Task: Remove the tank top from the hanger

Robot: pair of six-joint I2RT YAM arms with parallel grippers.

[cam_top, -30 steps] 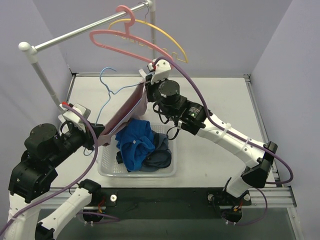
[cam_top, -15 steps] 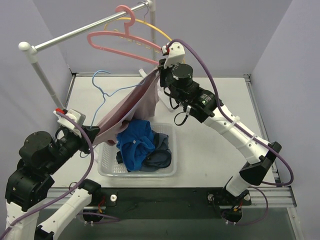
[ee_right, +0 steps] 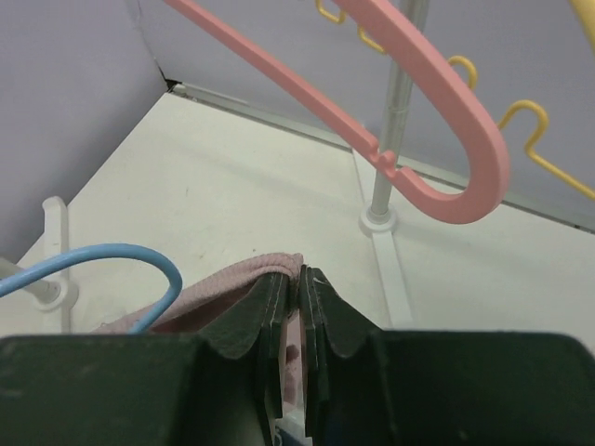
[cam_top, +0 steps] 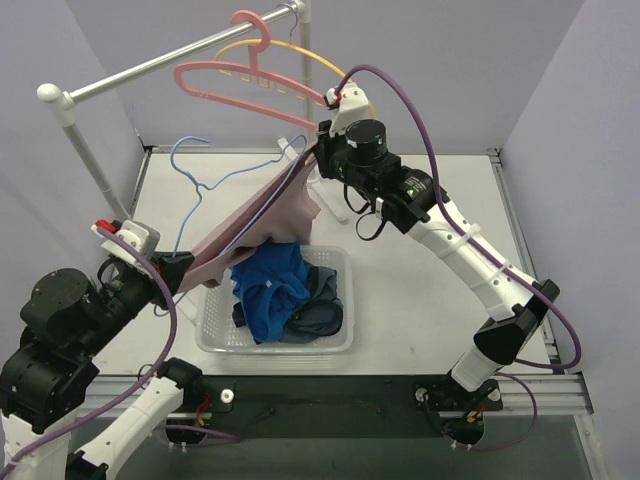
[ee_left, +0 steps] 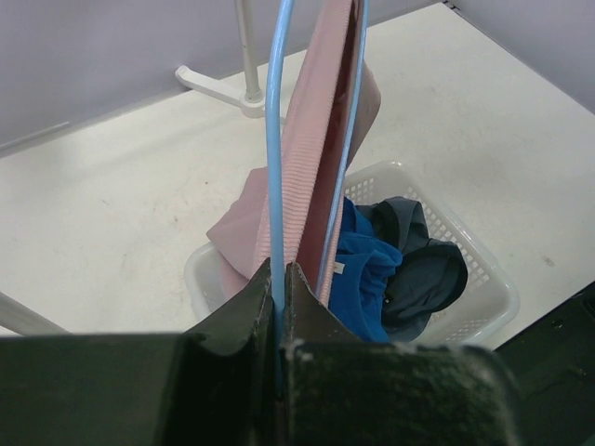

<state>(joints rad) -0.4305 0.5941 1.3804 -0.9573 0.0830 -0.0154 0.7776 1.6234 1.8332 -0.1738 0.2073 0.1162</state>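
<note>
A pink ribbed tank top point(cam_top: 262, 222) is stretched on a thin blue wire hanger point(cam_top: 196, 185) above the basket. My left gripper point(cam_top: 178, 268) is shut on the hanger's blue wire point(ee_left: 273, 158) at its low end; the tank top point(ee_left: 311, 139) runs up beside the wire. My right gripper point(cam_top: 318, 150) is shut on the tank top's upper edge point(ee_right: 246, 279) and holds it high near the rail. The hanger's hook point(ee_right: 112, 265) curls to the left of my right fingers.
A white basket point(cam_top: 215, 330) under the tank top holds blue and dark clothes point(cam_top: 275, 290). A pink hanger point(cam_top: 240, 75) and a yellow hanger point(cam_top: 300, 52) hang on the metal rail point(cam_top: 150, 65), just above my right wrist. The rail's upright point(cam_top: 90, 165) stands at left.
My right gripper has pulled the tank top's edge to the right. My left arm has moved a little to the left with the hanger. The fabric is stretched longer.
</note>
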